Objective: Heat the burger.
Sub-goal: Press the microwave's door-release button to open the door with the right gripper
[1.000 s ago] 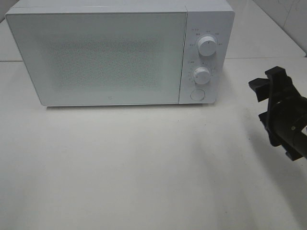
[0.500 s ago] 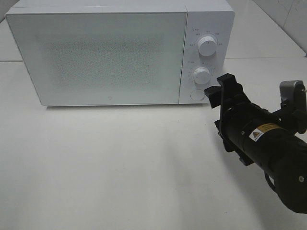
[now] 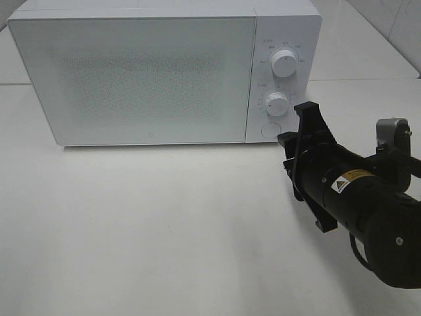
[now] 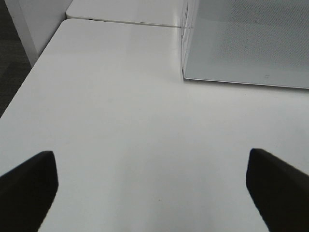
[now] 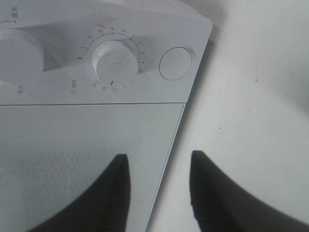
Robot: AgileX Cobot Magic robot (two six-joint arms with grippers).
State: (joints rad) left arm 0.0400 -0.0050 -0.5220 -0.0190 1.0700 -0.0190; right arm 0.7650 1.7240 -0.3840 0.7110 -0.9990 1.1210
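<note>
The burger is out of view; no frame shows it. A white microwave [image 3: 131, 72] stands at the back of the table with its door shut. My right gripper [image 3: 296, 126] is open and empty, and hovers just right of the round door button [image 3: 269, 130] at the lower end of the control panel. In the right wrist view its two dark fingers [image 5: 118, 193] point along the door's edge, with the button [image 5: 176, 63] and the lower knob [image 5: 116, 62] ahead. My left gripper [image 4: 154, 193] is wide open and empty over bare table, off the exterior high view.
The control panel has an upper knob [image 3: 284, 64] and a lower knob [image 3: 277, 103]. The white table [image 3: 164, 230] stretches in front of the microwave. In the left wrist view the microwave's corner [image 4: 251, 43] is ahead and the table's edge [image 4: 29, 77] drops to a dark floor.
My right arm has swung in from the right edge toward the microwave's control panel and now sits beside the round button. The microwave door stays shut.
</note>
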